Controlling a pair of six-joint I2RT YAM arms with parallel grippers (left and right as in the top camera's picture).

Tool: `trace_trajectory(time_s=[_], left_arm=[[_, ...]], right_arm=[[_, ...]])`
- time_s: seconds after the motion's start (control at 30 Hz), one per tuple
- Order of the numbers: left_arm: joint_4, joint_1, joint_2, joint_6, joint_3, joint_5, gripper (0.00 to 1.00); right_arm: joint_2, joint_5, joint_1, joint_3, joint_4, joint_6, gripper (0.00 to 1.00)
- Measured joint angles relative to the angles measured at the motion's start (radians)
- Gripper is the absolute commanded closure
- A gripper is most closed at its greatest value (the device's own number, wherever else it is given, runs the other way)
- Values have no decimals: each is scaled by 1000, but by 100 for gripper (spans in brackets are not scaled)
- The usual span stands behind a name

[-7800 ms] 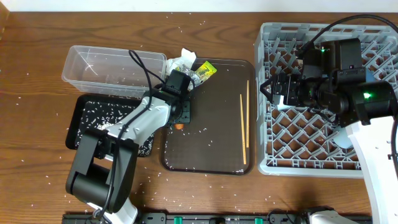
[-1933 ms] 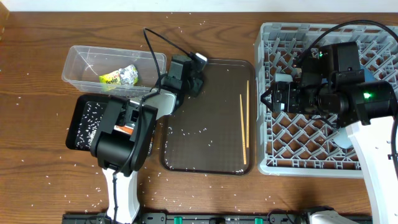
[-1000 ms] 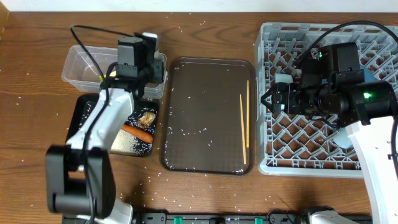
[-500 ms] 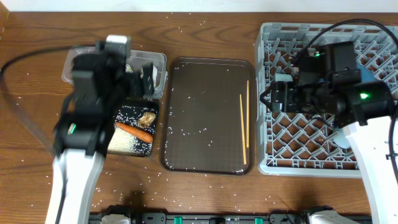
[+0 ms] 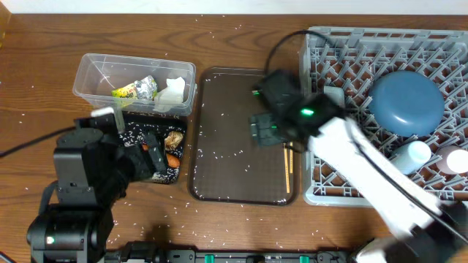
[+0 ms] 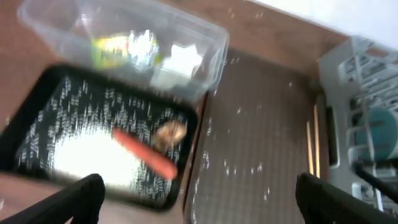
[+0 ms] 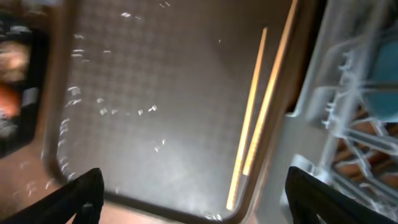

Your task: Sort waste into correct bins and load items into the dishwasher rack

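Overhead: far left, the clear tub (image 5: 95, 69) holds the foil wrapper (image 5: 135, 89) and crumpled paper (image 5: 172, 90); the chopsticks (image 5: 288, 172) lie along the right side of the brown serving tray (image 5: 234, 172), beside the grey rack (image 5: 322, 186) holding the blue bowl (image 5: 406, 102). Left wrist: the left gripper (image 6: 208, 202), fingers spread wide and empty, hovers by the black tray (image 6: 37, 112) holding the carrot (image 6: 146, 155), brown lump (image 6: 171, 132) and rice (image 6: 93, 158). Right wrist: the right gripper (image 7: 196, 196) hangs over the serving tray by the chopsticks, fingers wide apart, gripping nothing
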Motion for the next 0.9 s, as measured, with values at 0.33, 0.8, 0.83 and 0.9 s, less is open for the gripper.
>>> trace_trajectory(time_s=[0.33,0.8,0.83,0.9], left_arm=[[-142,1,61,-28,-1,0,2],[-142,4,129,-28,-2,0,2],[-142,4,132,-28,-2,0,2],[-142,4,137,-28,-2,0,2]], right_arm=[[344,-11,-64,0,93,89,27],[444,-122,-99,9,83,91,79],[446,-131,-97,10,84,87,86],[450,-142,-92,15,88,87,99]])
